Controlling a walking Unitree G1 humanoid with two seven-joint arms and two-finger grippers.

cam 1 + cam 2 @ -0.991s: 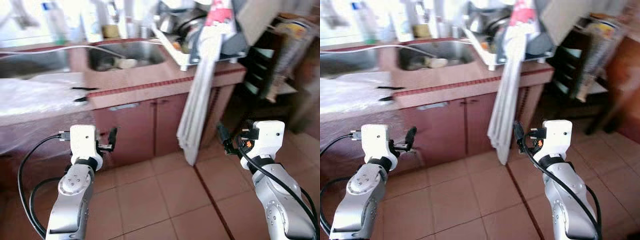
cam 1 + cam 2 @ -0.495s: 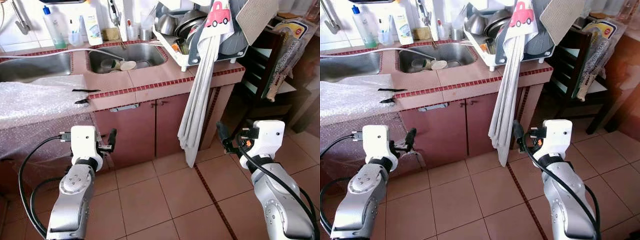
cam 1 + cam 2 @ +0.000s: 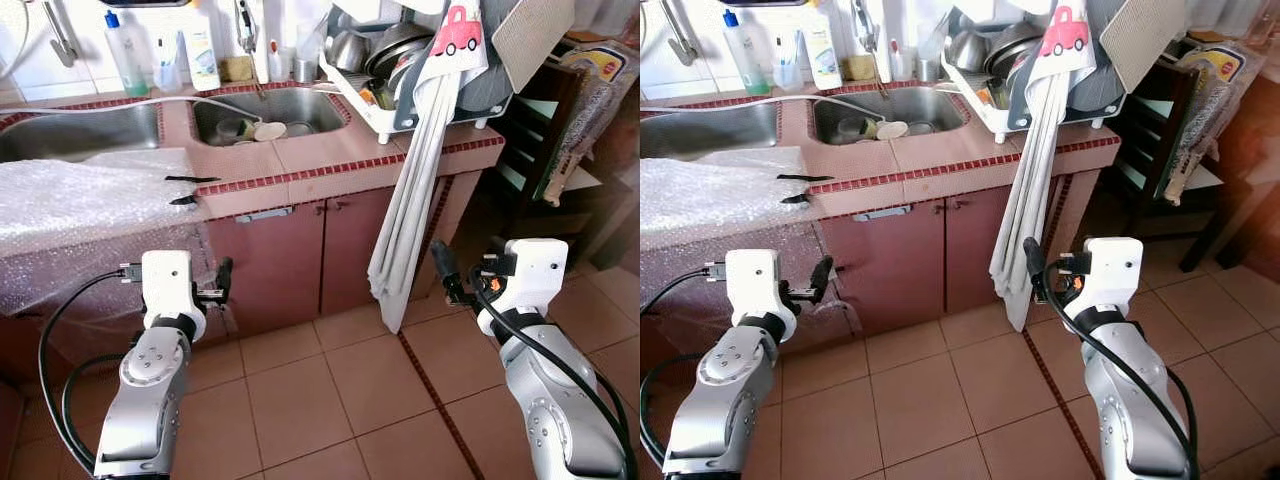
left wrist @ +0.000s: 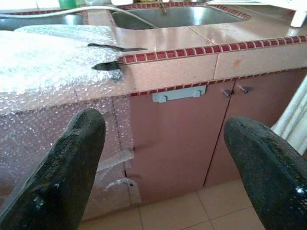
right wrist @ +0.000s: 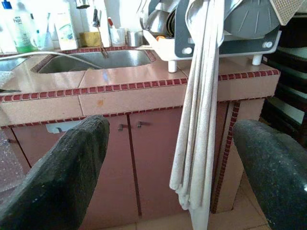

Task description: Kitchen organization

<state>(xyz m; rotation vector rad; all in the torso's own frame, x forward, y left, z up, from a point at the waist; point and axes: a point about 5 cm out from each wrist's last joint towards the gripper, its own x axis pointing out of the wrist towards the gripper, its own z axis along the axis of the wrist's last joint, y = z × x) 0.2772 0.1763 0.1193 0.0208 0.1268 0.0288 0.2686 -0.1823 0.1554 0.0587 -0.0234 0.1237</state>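
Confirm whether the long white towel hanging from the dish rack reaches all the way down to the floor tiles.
No: the towel hangs from the dish rack on the counter and its lower end stops above the floor tiles, in front of the cabinet.

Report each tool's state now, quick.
Left tool: open, holding nothing, facing the cabinet.
Right tool: open, holding nothing, facing the hanging towel.

Terracotta tile floor (image 3: 330, 390), dark grout line running diagonally. Pink tiled counter (image 3: 940, 165) with red mosaic edging, reddish-brown cabinet doors (image 3: 300, 260) under it. White tiled wall (image 3: 700, 50) behind the steel sinks (image 3: 890, 110). Dark wooden chair at right. Bright daylight.
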